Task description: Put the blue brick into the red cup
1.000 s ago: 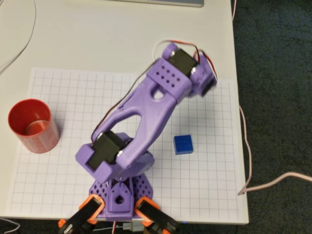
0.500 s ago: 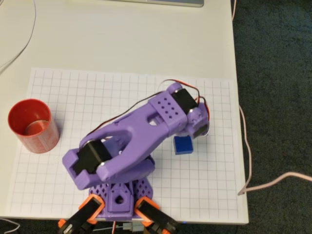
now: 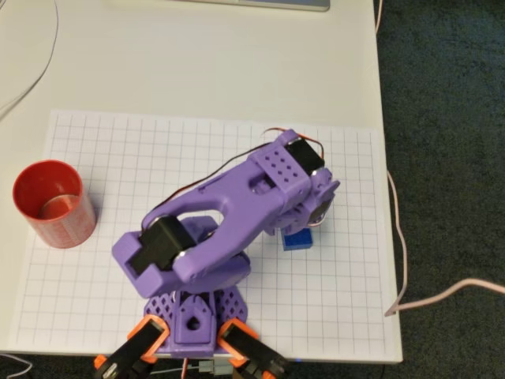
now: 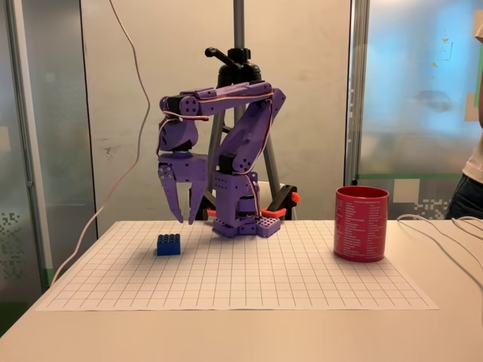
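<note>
I see the blue brick (image 4: 169, 244) sitting studs-up on the gridded paper sheet (image 4: 249, 279) that covers the counter (image 3: 158, 71), and in the overhead view the brick (image 3: 298, 240) is half hidden under the purple arm's (image 3: 237, 221) wrist. My tool (image 4: 183, 219) hangs point-down just above and slightly behind the brick in the fixed view, its two fingers spread only slightly apart with nothing between them and not touching the brick. The red cup (image 4: 361, 224) stands upright well apart from it, at the opposite edge of the sheet, left in the overhead view (image 3: 49, 204).
</note>
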Controlling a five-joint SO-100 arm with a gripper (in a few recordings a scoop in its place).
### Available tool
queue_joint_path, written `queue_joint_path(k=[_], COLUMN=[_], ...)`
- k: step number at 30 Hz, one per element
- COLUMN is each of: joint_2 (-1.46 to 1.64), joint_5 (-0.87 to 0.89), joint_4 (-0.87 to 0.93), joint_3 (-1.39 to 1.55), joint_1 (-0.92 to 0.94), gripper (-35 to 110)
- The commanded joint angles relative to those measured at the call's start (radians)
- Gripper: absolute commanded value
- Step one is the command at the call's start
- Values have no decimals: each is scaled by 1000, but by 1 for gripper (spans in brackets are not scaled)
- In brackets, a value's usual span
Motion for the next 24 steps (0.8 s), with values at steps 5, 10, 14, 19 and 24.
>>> queue_joint_path(k=[5, 10, 14, 19, 24], joint_2=[-18, -81, -130, -152, -161], joint_5=[60, 92, 121, 123, 126], joint_4=[28, -21, -117, -242, -282], joint_3=[-29, -15, 14, 101, 126], joint_1=[-52, -92, -97, -61, -38], gripper=[54, 54, 54, 54, 54])
